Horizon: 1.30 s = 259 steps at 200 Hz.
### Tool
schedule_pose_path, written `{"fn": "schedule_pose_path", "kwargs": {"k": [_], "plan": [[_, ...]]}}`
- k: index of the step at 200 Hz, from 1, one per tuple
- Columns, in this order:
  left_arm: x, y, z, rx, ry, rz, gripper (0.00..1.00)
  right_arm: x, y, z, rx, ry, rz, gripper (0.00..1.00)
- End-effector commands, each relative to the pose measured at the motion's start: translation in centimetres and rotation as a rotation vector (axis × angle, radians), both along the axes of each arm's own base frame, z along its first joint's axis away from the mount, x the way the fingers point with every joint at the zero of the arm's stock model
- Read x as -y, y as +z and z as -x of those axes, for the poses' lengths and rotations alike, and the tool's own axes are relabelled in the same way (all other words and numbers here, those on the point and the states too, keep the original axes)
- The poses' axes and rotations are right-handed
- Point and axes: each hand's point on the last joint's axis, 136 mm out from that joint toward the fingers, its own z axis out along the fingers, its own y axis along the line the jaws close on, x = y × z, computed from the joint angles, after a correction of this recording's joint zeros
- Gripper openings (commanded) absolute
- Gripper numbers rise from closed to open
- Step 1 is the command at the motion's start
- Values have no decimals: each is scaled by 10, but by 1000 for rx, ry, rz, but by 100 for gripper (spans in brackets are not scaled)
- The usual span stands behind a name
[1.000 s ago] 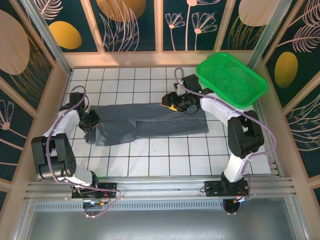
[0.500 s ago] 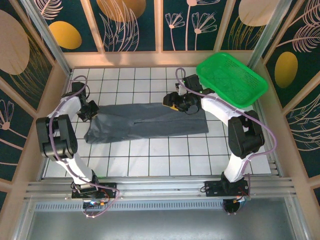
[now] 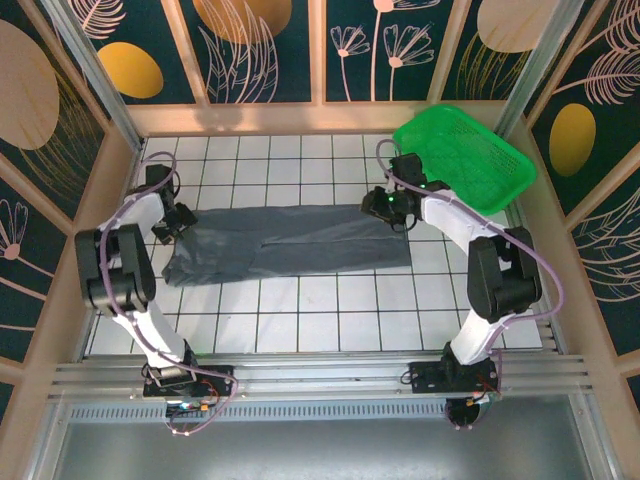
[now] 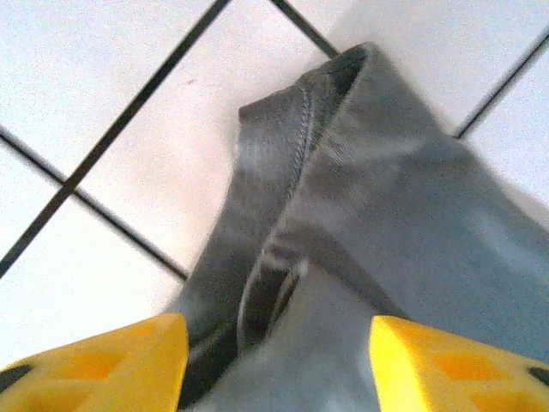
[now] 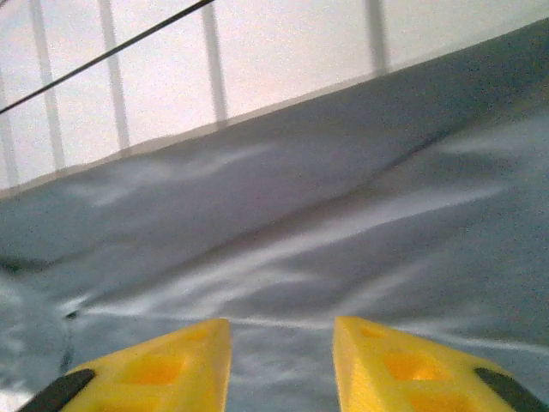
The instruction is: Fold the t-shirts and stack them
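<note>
One pair of grey trousers lies flat in a long strip across the white tiled table (image 3: 330, 320), running left to right. The left gripper (image 3: 172, 227) sits at the trousers' far left corner. Its yellow fingers are apart, and the cloth lies loose between them. The right gripper (image 3: 384, 205) is low over the trousers' far right edge, fingers apart too, holding nothing. A green basket (image 3: 465, 160) stands at the far right.

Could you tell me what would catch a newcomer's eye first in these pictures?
A pair of dark grey trousers lies stretched across the middle of the white tiled table, with the left gripper at its left end and the right gripper at its far right edge. A bright green basket sits at the far right corner.
</note>
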Motion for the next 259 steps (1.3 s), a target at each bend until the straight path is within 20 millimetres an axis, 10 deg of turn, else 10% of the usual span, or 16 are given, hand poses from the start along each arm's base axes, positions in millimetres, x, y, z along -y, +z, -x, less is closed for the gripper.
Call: {"fn": "schedule_pose_path", "kwargs": {"k": [1, 35, 83, 134, 179, 206, 228, 259], "plan": [[35, 21, 11, 114, 67, 125, 48, 28, -32, -6, -58, -22, 172, 32], [103, -23, 31, 56, 67, 343, 30, 37, -64, -27, -127, 0, 305, 26], [114, -70, 20, -60, 58, 369, 27, 66, -103, -1, -286, -26, 477, 26], [147, -77, -95, 12, -50, 425, 36, 50, -103, 101, -406, -1, 464, 28], [284, -69, -203, 154, -274, 593, 37, -38, -103, 212, -497, 179, 233, 31], [370, -57, -234, 265, -375, 765, 39, -108, -88, 230, -469, 259, 33, 36], [395, -33, -253, 364, -395, 848, 46, -131, -67, 219, -401, 241, -11, 44], [398, 37, -258, 479, -450, 863, 57, -115, -30, 217, -314, 170, -7, 53]]}}
